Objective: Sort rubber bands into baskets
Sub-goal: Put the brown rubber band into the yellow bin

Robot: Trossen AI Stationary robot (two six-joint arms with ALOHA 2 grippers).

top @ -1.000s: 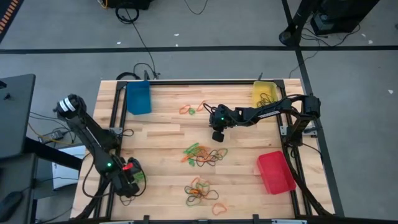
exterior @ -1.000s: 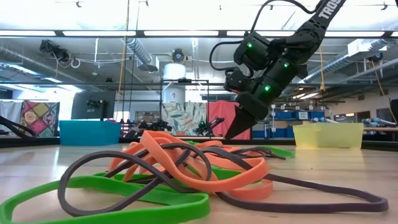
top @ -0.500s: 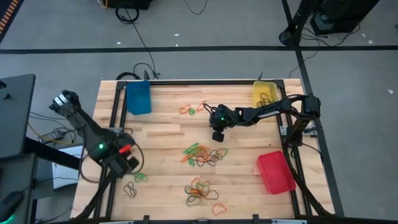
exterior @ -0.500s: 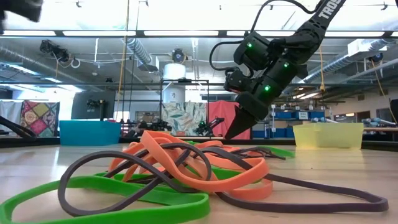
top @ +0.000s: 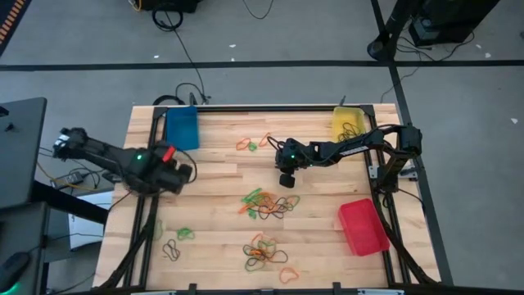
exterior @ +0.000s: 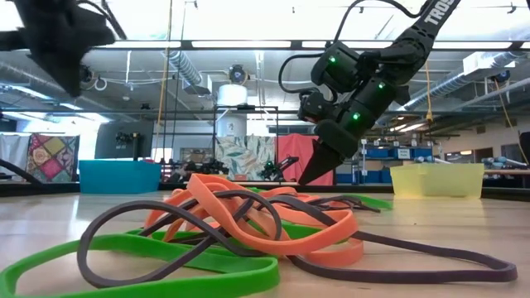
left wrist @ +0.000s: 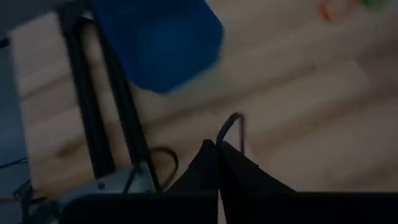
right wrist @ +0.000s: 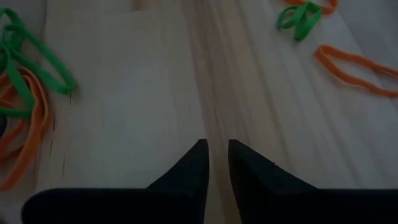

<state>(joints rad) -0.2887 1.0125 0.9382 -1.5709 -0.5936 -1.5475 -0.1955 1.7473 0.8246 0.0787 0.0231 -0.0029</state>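
A dark rubber band is pinched between the closed fingertips of the left end effector; in the left wrist view its thin loop sticks out just beyond the tips. This end effector is raised above the bench near the left edge, with the blue basket close ahead of it toward the far-left corner.

The other rubber bands lie loose on the bench in several groups. A tangle of green, orange and dark bands lies near the middle, just on the near side of the right end effector. A second tangle lies farther toward the front edge, with a single orange loop beside it. Two small orange bands and a green one lie on the far side of the right end effector. A green band and a dark band lie toward the front-left, on the near side of the left end effector.

The right end effector hangs above bare wood at mid-bench, its fingers parted by a narrow gap with nothing between them. The yellow basket stands at the far-right corner behind it, and the red basket lies at the right edge, toward the front.
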